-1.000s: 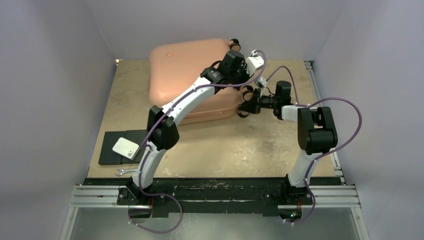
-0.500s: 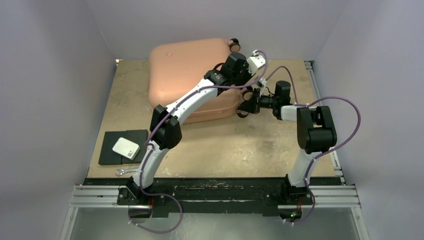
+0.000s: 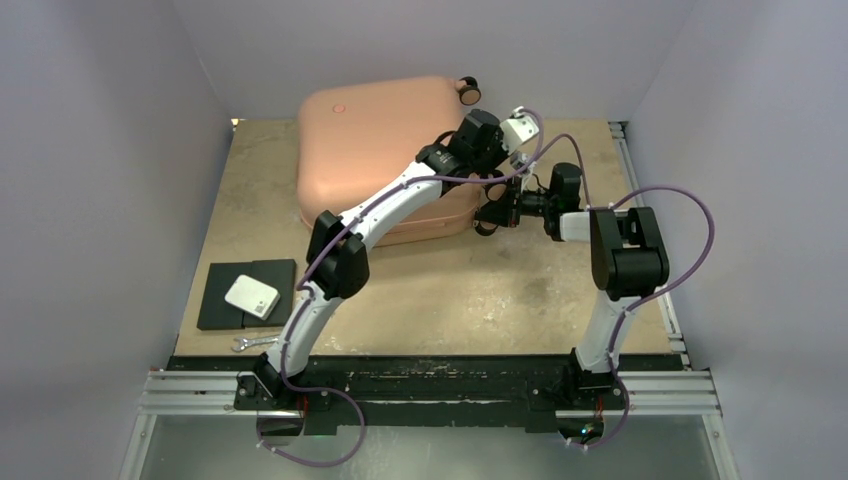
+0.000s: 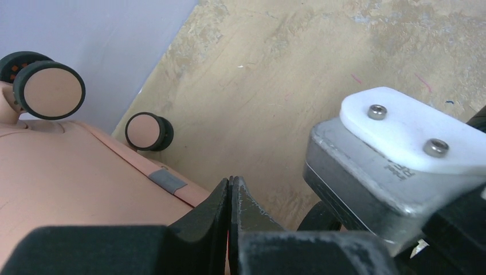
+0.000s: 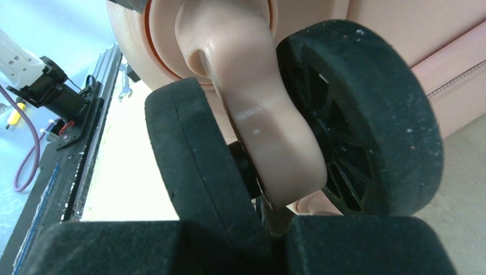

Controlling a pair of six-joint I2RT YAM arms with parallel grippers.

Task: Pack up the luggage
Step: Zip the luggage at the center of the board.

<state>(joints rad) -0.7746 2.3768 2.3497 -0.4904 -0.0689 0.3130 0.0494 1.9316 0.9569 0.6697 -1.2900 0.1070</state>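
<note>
Top view: luggage (image 3: 380, 150) lies closed and flat at the far side of the worktop (image 3: 480, 290). Left arm reaches across its lid. left gripper (image 3: 492, 165) sits at the shell's right edge, fingers mostly hidden under the wrist here. right gripper (image 3: 487, 212) comes in from the right, just near-side of the left gripper, at the shell's near-right corner and on the caster (image 3: 488, 222) there. Black pad (image 3: 225, 300) with white box (image 3: 252, 296) on it, and a wrench (image 3: 250, 343) beside the pad, are well off to the near left of both grippers.

Left wrist view: left gripper (image 4: 230, 197) fingers are pressed together with nothing between them. The luggage (image 4: 74, 183) shell is directly left of the fingertips and its seam edge runs up to them; can't tell whether they touch it. Two far wheels (image 4: 49, 90) and (image 4: 149, 131) are ahead and left of the tips. Bare worktop (image 4: 298, 74) is ahead. The right arm's camera housing (image 4: 395, 166) is close on the right.

Right wrist view: right gripper (image 5: 269, 240) is nearly closed, pinching the lower end of the caster (image 5: 252, 114) fork between its twin black wheels. One wheel stands above each finger. Luggage (image 5: 412, 40) shell is right behind the caster, filling the top and right of the frame. Worktop (image 5: 464, 195) shows low right.
</note>
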